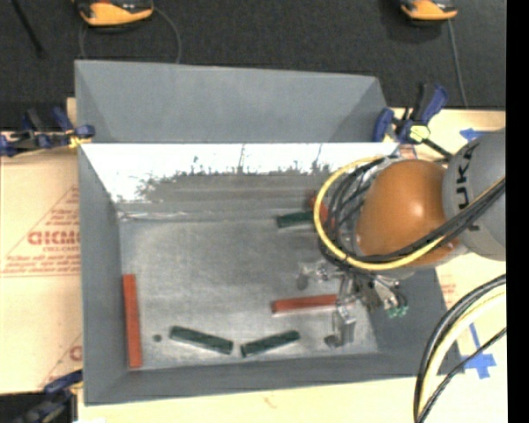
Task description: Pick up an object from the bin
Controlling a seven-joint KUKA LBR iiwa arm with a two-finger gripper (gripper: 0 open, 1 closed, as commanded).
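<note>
Orange-capped gripper [342, 321], state unclear, sits at right end of short red bar [298, 306].

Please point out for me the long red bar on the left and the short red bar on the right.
Long red bar [132, 322]: camera view, middle of its length.
Short red bar [301, 306]: camera view, middle of its length.

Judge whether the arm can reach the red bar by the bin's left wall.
Probably: nothing covers the red bar and the floor beside it is bare, though the adjoining wall could crowd a grasp.
</note>
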